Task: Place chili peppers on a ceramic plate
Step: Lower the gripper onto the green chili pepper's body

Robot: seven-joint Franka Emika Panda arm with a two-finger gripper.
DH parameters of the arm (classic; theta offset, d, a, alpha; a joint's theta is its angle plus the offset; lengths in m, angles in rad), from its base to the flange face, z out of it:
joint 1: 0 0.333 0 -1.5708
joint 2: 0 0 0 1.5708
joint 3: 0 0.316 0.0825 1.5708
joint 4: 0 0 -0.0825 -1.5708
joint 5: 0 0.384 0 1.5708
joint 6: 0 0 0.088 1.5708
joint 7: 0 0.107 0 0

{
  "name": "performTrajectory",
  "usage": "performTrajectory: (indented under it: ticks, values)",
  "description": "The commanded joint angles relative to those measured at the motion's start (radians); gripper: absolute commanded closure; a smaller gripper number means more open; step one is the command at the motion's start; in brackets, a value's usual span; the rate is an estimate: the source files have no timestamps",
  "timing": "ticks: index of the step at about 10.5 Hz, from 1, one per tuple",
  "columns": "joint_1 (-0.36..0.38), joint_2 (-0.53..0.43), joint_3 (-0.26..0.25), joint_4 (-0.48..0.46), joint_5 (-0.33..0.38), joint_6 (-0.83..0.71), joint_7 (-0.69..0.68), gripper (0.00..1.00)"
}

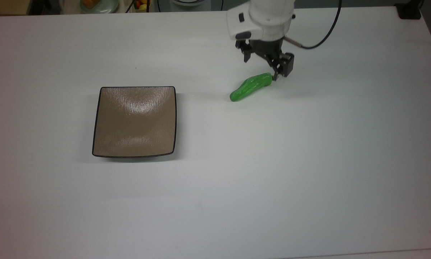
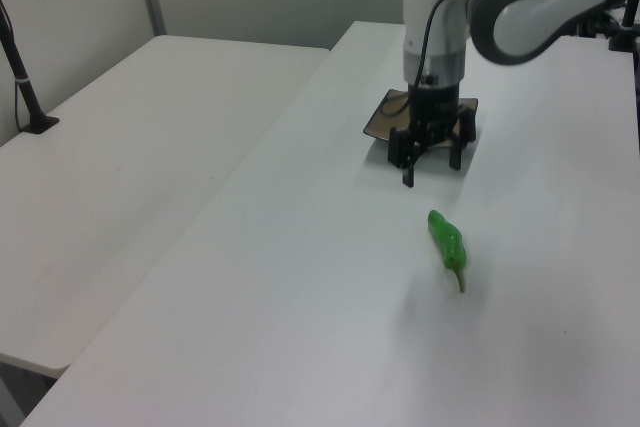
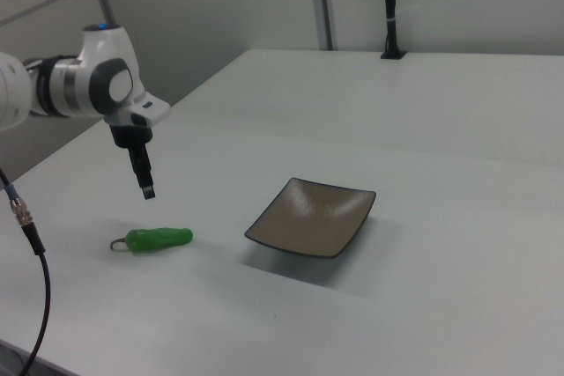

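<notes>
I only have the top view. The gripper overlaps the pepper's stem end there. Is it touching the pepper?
Observer: No. In the right view the gripper hangs above the pepper with a clear gap; the pepper lies flat on the table.
Operator: I can't see the stem under the gripper. Where does it point?
Observer: In the right view the stem curls off the pepper's end toward the right view's left, away from the plate.
Operator: Is the gripper ready to grasp?
Observer: In the left view the gripper is open, fingers spread, with nothing between them.
</notes>
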Motion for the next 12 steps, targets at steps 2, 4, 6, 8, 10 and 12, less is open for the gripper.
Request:
performTrajectory:
  ticks: [2, 4, 6, 8, 10, 12]
  values:
    - [0.025, 0.004, -0.003, -0.133, 0.010, 0.147, 0.052, 0.00]
    - [0.028, 0.032, -0.001, -0.170, -0.001, 0.182, 0.050, 0.00]
    - [0.028, 0.035, -0.003, -0.213, -0.008, 0.207, 0.050, 0.00]
    - [0.028, 0.041, -0.001, -0.243, -0.027, 0.247, 0.052, 0.00]
    - [0.026, 0.046, -0.001, -0.257, -0.028, 0.250, 0.050, 0.00]
    - [0.026, 0.049, -0.001, -0.257, -0.031, 0.250, 0.050, 0.14]
